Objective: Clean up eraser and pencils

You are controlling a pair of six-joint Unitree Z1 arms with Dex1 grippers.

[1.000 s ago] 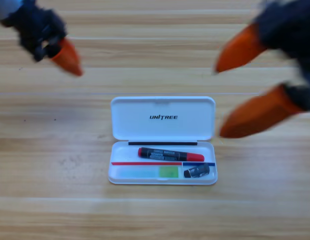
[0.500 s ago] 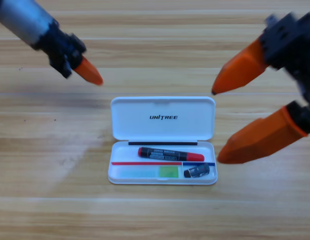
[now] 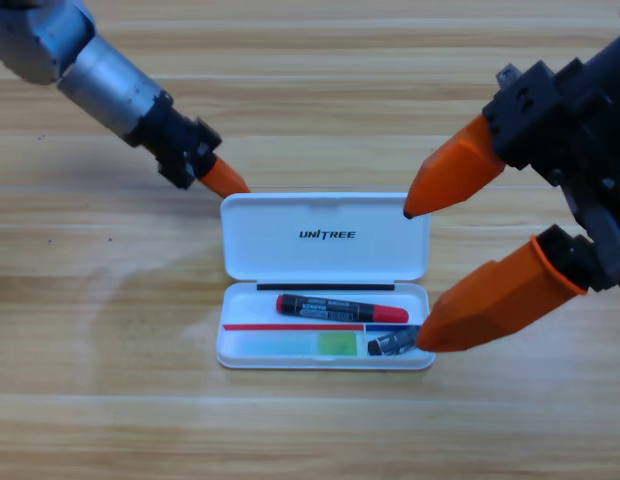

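Left gripper (image 3: 230, 185) now at case (image 3: 325, 215) lid; right gripper (image 3: 418, 275) lower.

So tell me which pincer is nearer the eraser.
Right, as seen in the picture. The right pincer has its lower tip high above the eraser in the case; the left pincer is off at the lid's far top-left corner.

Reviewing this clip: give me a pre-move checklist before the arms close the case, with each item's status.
1. Marker inside the white case: ok, in the upper compartment.
2. Pale-green stick inside: ok, lower compartment.
3. Eraser inside: ok, lower right, far below the lower jaw tip of the right gripper.
4. Lid open and flat on the table: ok.
5. Left gripper at the lid's upper left corner: ok; contact cannot tell.
6. Right gripper jaws open, spanning the case's right edge in view: ok.
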